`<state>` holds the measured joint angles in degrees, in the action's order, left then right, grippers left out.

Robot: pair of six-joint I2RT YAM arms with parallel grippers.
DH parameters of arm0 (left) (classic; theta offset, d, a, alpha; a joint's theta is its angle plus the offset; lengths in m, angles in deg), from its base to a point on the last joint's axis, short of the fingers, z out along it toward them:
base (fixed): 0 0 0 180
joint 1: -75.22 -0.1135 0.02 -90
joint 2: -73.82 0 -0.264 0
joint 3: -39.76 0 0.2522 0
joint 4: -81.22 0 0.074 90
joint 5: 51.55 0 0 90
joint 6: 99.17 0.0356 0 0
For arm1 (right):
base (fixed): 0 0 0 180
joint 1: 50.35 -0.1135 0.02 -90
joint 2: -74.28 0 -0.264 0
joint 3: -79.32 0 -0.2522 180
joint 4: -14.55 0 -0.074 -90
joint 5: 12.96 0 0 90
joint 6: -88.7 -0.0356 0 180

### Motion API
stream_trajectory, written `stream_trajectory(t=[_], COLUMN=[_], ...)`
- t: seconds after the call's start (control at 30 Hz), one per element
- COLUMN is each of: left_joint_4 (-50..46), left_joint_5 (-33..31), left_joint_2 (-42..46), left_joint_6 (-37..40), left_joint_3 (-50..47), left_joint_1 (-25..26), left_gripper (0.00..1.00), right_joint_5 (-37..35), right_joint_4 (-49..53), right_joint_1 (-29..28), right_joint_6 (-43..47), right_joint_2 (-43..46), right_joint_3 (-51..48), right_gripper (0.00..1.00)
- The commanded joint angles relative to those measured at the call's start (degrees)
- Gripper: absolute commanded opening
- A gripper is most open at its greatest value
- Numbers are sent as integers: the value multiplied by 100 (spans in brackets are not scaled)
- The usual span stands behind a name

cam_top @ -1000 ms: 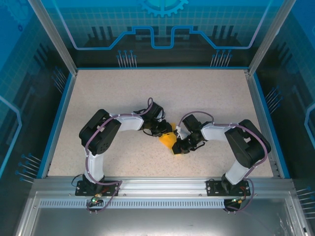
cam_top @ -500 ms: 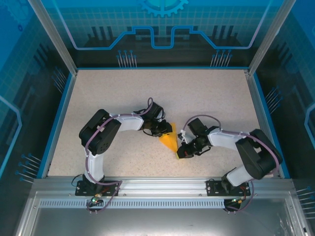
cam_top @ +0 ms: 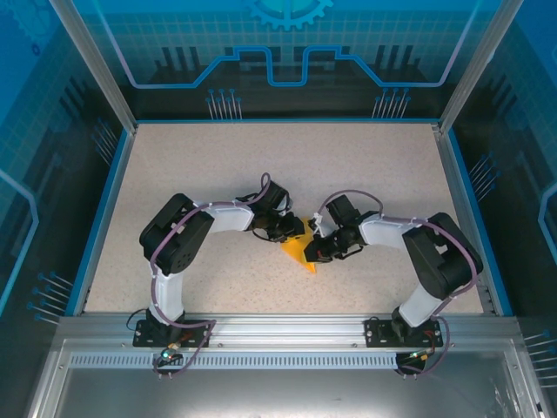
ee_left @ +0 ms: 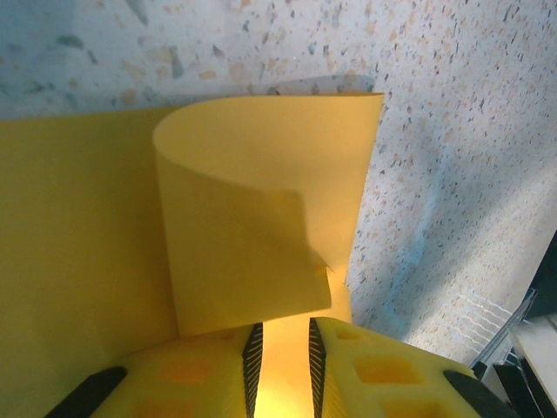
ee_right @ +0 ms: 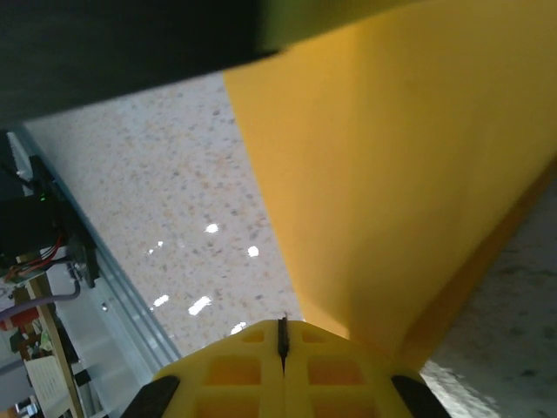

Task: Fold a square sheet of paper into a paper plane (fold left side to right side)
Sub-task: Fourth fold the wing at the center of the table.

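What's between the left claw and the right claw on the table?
The partly folded orange-yellow paper sits between the left claw and right claw, shown in the top view.

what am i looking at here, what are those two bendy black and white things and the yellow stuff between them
Those are two robot arms, the left arm and the right arm, bolted at the near edge of a speckled table. One picture looks down from above. The other two come from a camera on each wrist, so the yellow blocks at the bottom are that arm's own fingers. Between the arms lies an orange-yellow sheet of paper, partly folded, with one flap curling up. The left end effector sits at the paper, jaws a little apart with yellow showing between them. I can't tell whether it grips the paper or just presses it. The right end effector is shut, right beside the paper.
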<state>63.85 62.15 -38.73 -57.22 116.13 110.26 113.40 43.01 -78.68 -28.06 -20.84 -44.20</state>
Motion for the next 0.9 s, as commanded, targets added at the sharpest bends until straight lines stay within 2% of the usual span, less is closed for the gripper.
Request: stream_trajectory(t=[0.0,0.33,0.53,0.7,0.87], left_joint_4=[-627,-577,-410,347,1080], left_joint_5=[-375,-318,-157,251,683], left_joint_2=[-100,117,531,999,1126], left_joint_6=[28,216,524,508,252], left_joint_3=[-250,-114,72,-264,-808], left_joint_1=[-55,-68,-68,-41,195], left_gripper=[26,27,32,32,24], right_joint_5=[-35,-862,-853,-724,-705], right_joint_4=[-21,375,227,167,127], right_joint_1=[97,151,409,441,448], right_joint_6=[2,119,112,123,120], right_joint_2=[-217,-560,-534,-565,-621], right_joint_3=[-66,-423,-686,-668,-676], right_gripper=[0,0,0,0,0])
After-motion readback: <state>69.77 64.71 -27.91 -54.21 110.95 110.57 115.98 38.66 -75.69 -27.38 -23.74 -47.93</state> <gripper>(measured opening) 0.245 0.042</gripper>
